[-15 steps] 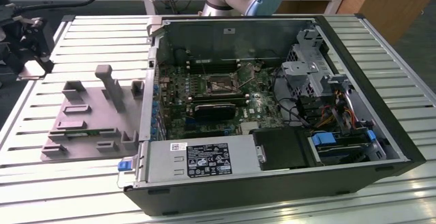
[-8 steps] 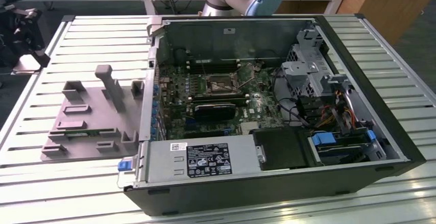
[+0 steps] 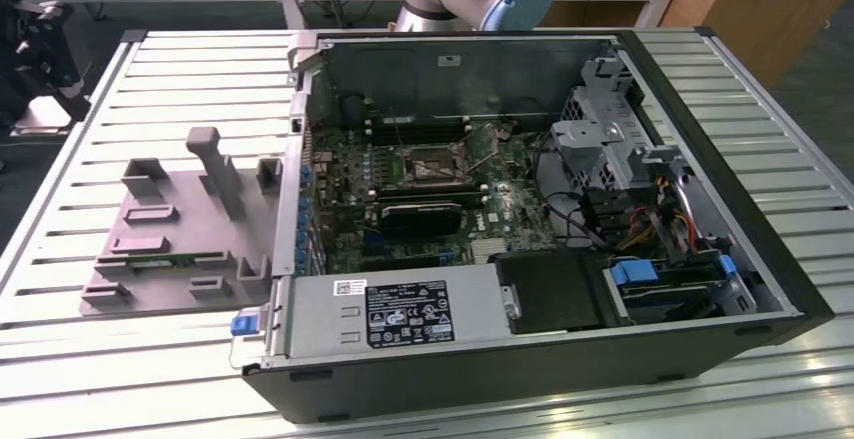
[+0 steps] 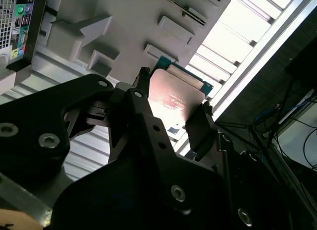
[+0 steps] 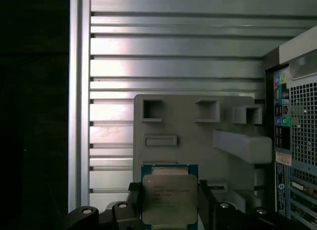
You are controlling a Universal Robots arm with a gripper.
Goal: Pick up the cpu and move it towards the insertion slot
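The cpu is a flat square chip with a silvery top and a thin blue-green rim. My gripper is shut on it, one dark finger pressed against each of two opposite edges. In both wrist views the chip hangs over the edge of a grey fixture plate. The insertion slot, a square socket with a shiny metal frame and dark centre, sits on the motherboard inside the open computer case, toward the exterior view's right of the plate.
The grey fixture plate carries raised blocks, a tall post and a green memory stick. A black heatsink block lies just in front of the socket. Cables and drive cages crowd the case's right side. Everything rests on a ribbed metal table.
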